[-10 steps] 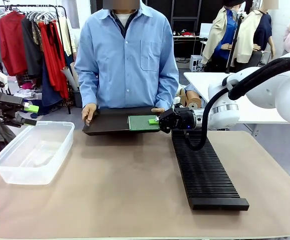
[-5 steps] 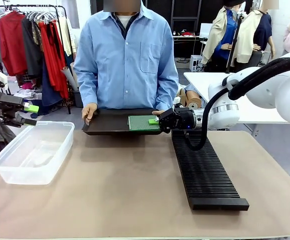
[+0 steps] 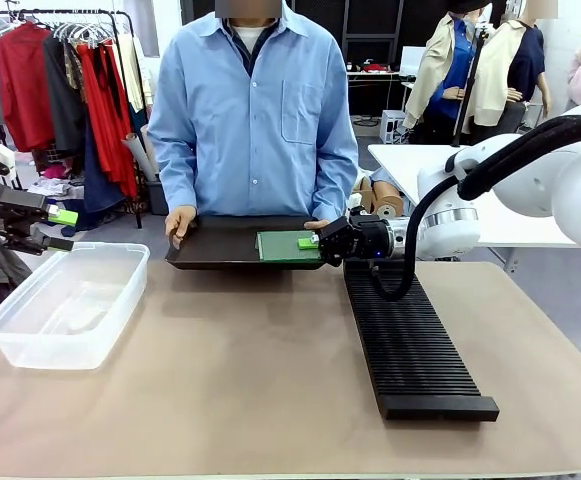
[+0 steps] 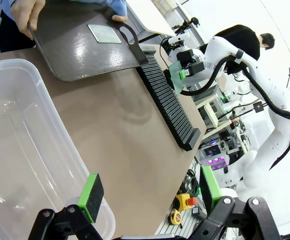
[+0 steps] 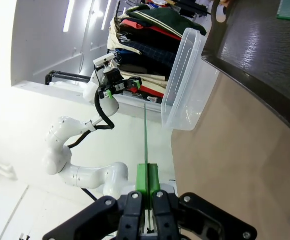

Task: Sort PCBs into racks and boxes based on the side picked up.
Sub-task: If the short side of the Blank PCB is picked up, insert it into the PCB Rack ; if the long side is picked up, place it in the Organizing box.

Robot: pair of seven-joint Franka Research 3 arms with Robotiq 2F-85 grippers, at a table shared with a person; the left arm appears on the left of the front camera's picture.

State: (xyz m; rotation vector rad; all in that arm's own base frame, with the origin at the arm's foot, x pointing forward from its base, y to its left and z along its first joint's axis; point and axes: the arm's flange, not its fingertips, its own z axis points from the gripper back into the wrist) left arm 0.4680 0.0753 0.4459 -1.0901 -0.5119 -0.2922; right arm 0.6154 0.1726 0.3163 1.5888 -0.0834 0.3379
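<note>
Since one second ago almost nothing has moved: the black tray point(image 3: 220, 245) has come up a very little in the person's hands, and both arms stay where they were.

Nearest on the table point(image 3: 250, 380) lies the rack point(image 3: 410, 340), on the right arm's side, with its long side running away from the robot. I judge it is laid so that this arm can reach any slot. No board stands in it yet. On the other side, the clear tub point(image 3: 65, 300) sits within the left arm's reach and looks empty. The left gripper point(image 3: 60, 230) hangs just above the tub's far corner, its fingers wide apart with nothing between them, probably waiting for its turn.

Farther off, at the rack's far end, the right gripper point(image 3: 310, 243) is clamped on a PCB point(image 5: 145, 135). The right wrist view shows this board edge-on, as a thin green line between the pads. It is pinched at one edge only, so most of the board is free, I think for sliding into a slot. Which face was up I cannot tell.

Behind it a second PCB point(image 4: 104, 34) lies flat on the tray, near the handle. The person point(image 3: 255, 130) holds the tray by both ends, tilted toward the robot, seemingly to offer the boards.
</note>
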